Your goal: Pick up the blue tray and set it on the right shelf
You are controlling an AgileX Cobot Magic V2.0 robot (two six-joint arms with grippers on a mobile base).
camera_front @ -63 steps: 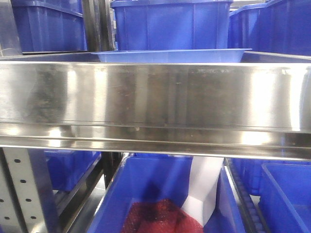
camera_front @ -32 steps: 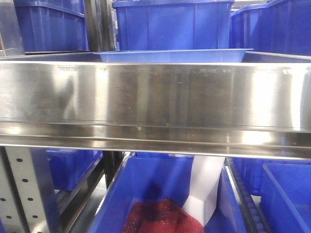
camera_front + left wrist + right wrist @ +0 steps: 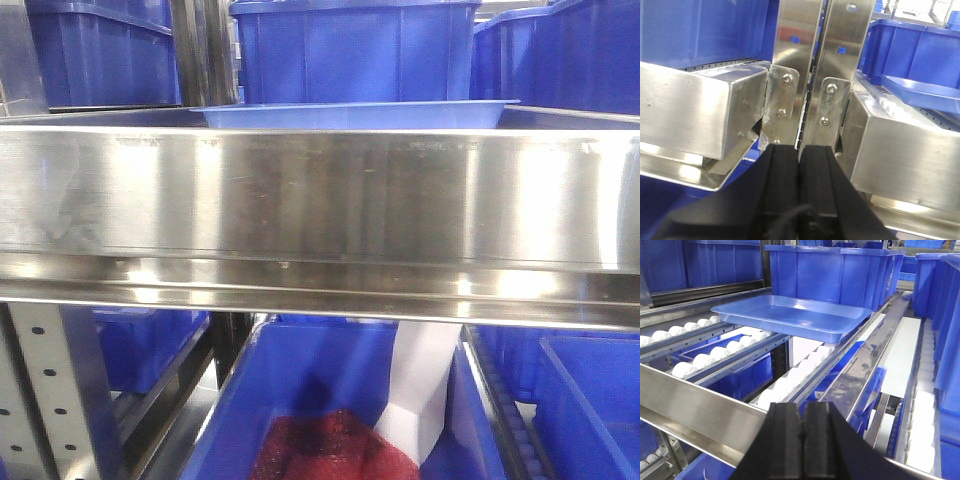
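Your right gripper (image 3: 801, 412) has its fingers (image 3: 785, 425) pressed together on nothing, hovering over the steel front rail (image 3: 700, 407) of the roller rack. Your left gripper (image 3: 799, 155) is likewise closed and empty, its tips pointing at the two perforated uprights (image 3: 820, 75) that divide the left bay from the right one.

The blue tray (image 3: 790, 315) sits on the white rollers (image 3: 800, 372) ahead of the right gripper, just in front of a deep blue storage bin (image 3: 830, 275). From the front camera only its rim shows above the tall brushed lip of the right shelf (image 3: 320, 195). So the tray appears to lie on the right shelf already, with neither arm holding it; judging from that, the placing looks done or nearly done, and what remains is likely only to pull both arms clear. You cannot tell from these views whether the tray sits as deep as intended.

For room, watch the front rail directly beneath the right gripper and the uprights close ahead of the left one. Above the rollers, the space between the right gripper and the tray's near edge is open.
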